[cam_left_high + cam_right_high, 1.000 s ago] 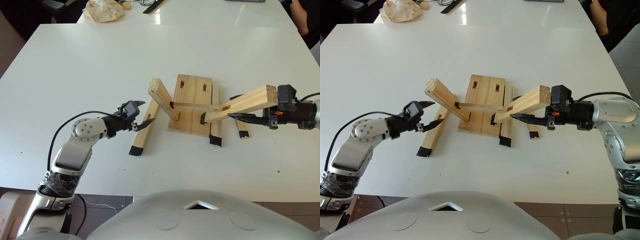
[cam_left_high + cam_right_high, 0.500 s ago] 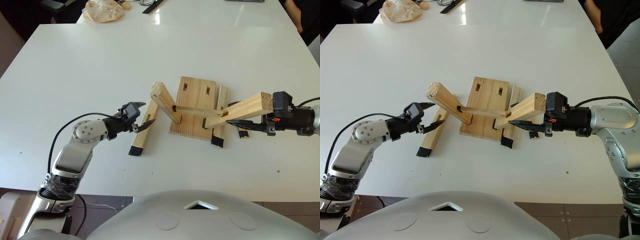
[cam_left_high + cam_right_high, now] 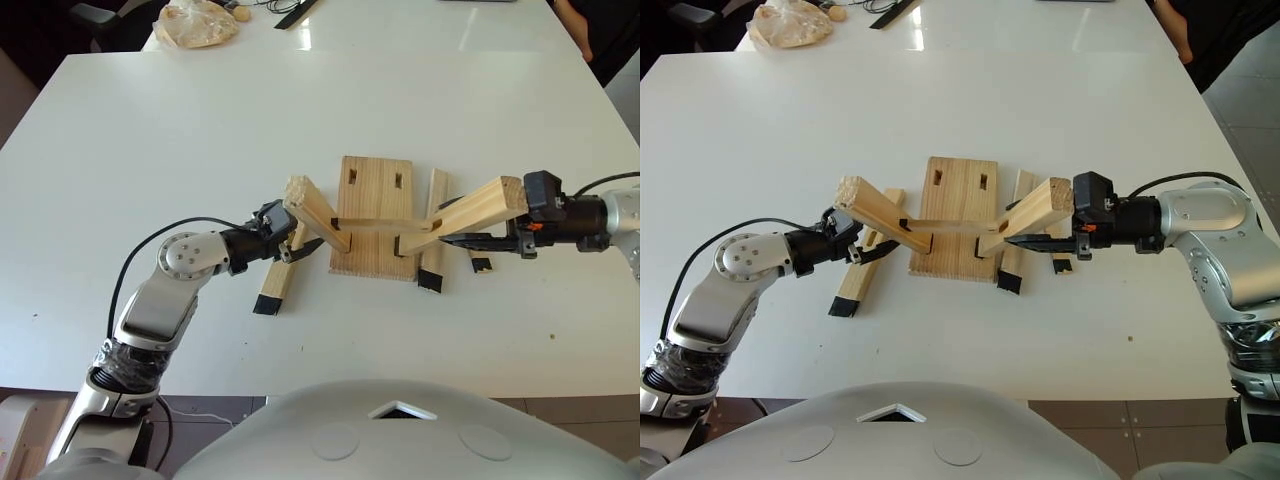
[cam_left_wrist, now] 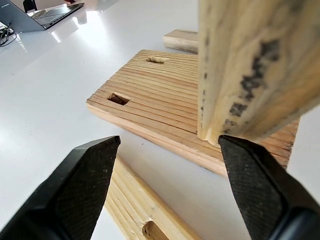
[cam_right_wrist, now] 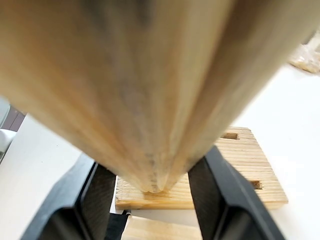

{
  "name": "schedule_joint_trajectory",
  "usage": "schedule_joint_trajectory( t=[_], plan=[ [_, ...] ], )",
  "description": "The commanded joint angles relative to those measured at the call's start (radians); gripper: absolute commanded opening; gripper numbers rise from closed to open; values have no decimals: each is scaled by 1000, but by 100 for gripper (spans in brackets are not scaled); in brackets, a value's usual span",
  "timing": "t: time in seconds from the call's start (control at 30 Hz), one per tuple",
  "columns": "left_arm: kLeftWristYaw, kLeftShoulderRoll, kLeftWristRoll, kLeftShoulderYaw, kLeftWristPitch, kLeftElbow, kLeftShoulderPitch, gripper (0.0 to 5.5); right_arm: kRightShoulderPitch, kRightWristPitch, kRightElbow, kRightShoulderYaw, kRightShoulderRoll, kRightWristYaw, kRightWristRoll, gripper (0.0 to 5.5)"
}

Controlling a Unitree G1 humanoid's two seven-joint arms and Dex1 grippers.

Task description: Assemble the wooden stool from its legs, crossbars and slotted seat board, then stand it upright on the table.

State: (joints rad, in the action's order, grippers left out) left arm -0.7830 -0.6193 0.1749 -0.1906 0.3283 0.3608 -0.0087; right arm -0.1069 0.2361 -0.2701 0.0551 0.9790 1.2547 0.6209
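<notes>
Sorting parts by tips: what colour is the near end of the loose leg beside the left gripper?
Black, on the loose leg; clearest in the left eye view.

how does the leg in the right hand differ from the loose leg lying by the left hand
The held leg is raised and tilted, clamped in the right hand; the loose leg lies flat on the table. The held leg has a crossbar plugged in; the loose leg's slot is empty. Both are pale wood.

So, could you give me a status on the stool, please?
Right end effector shut on one leg of leg-crossbar frame, over seat board. Left end effector open beside other leg. Loose leg lies beneath it.
</notes>
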Motion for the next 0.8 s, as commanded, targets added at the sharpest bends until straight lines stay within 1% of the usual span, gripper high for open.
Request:
schedule_joint_trajectory(
  t=[0.03, 0.23, 0.43, 0.57, 0.7, 0.8],
  plan=[
    [-2, -3, -3, -8, 16, 21, 1, 366, 88, 42, 37, 137, 24, 70, -121, 199],
    [2, 9, -6, -26, 28, 38, 7, 366, 37, 62, 25, 178, 0, 68, -102, 199],
    [3, 21, -12, -41, 36, 40, 0, 366, -73, 95, 71, 273, -43, 85, -126, 199],
    [7, 26, -16, -44, 37, 39, 3, 366, -160, 111, 183, 363, -96, 118, -194, 199],
    [13, 45, -14, -45, 44, 25, -2, 366, -220, 83, 321, 454, -146, 134, -292, 199],
    [16, 53, -10, -42, 50, 20, 1, 366, -241, 57, 394, 494, -165, 139, -345, 199]
  ],
)
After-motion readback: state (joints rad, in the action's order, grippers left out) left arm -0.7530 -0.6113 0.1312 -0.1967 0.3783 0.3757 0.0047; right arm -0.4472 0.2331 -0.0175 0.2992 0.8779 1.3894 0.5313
